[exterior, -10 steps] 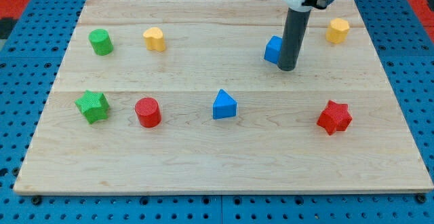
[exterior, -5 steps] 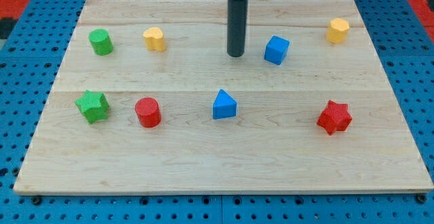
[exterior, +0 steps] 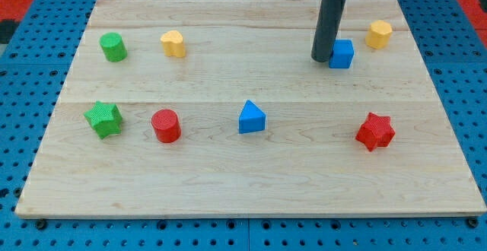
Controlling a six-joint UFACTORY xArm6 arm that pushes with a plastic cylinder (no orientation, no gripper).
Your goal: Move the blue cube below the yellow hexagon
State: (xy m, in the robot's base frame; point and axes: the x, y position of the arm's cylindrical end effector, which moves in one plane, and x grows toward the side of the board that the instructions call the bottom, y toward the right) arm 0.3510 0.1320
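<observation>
Nearer yellow hexagon (exterior: 379, 34): blue cube (exterior: 342, 54), my tip (exterior: 320, 58).

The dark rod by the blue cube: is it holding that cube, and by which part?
Nothing is held. My tip has no grasp; it only stands against the side of the blue cube that faces the view's left, where it can push.

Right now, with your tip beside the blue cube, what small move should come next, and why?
Probably a short push further toward the view's right. My tip sits against the left side of the blue cube, which lies left of and only slightly lower than the yellow hexagon. The cube needs to end below the hexagon, so afterwards a nudge toward the view's bottom may help.
</observation>
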